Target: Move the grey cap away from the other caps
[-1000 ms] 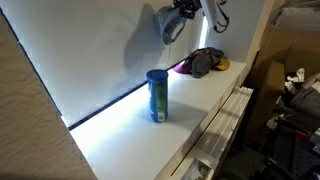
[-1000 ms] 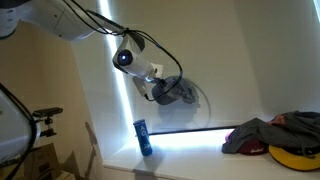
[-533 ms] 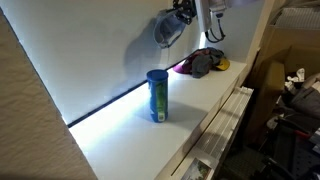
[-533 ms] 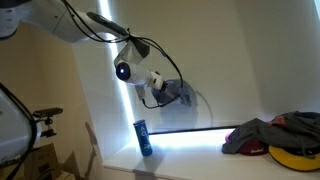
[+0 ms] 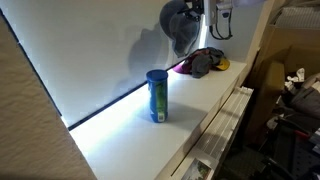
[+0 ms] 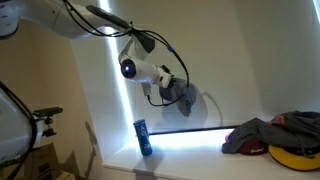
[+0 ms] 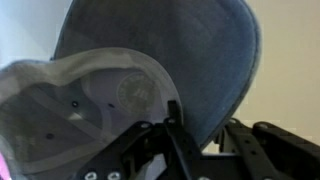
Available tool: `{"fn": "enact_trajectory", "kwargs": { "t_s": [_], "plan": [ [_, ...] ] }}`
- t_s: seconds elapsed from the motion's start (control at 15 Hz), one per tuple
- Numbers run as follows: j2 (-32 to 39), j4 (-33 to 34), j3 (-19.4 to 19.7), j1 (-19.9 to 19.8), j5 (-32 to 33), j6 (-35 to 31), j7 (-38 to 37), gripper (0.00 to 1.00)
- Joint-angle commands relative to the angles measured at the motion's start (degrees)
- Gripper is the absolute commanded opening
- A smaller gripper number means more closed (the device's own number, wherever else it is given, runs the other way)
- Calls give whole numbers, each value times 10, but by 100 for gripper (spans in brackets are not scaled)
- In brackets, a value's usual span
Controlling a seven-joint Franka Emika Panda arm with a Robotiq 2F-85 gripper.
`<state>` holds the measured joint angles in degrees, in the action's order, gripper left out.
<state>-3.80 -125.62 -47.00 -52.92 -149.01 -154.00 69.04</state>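
The grey cap (image 5: 180,26) hangs in the air, high above the white shelf, held by my gripper (image 5: 196,12). It also shows in an exterior view (image 6: 184,97) dangling below my gripper (image 6: 168,88). In the wrist view the grey cap (image 7: 170,60) fills the frame, its brim pinched between my fingers (image 7: 195,135) and its paler inside (image 7: 70,115) facing the camera. The other caps (image 5: 205,62) lie in a heap at the far end of the shelf: a dark one, magenta and a bit of yellow (image 6: 275,140).
A blue canister (image 5: 157,96) stands upright mid-shelf; it also shows in an exterior view (image 6: 145,137). The white shelf (image 5: 130,135) runs along a pale wall. Dark clutter (image 5: 290,100) and a radiator sit beyond the shelf's front edge.
The gripper has turned and shifted slightly with the grey cap; the cap now hangs lower and more spread out. The canister and the heap have not moved.
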Motion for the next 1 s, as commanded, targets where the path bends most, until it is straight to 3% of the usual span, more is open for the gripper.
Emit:
{"fn": "enact_trajectory", "kwargs": {
  "t_s": [0.0, 0.27, 0.33, 0.53, 0.8, 0.87, 0.93],
  "plan": [
    [0, 0, 0, 0, 0, 0, 0, 34],
    [0, 0, 0, 1, 0, 0, 0, 34],
    [-19, -1, 6, -14, 0, 8, 2, 9],
    [-73, -4, 13, -39, 1, 18, 36, 0],
    [-126, -4, -9, -87, 2, 11, 86, 5],
    [-83, 10, 16, -49, 2, 5, 71, 9],
    [-94, 10, 12, -57, 2, 5, 77, 9]
  ]
}}
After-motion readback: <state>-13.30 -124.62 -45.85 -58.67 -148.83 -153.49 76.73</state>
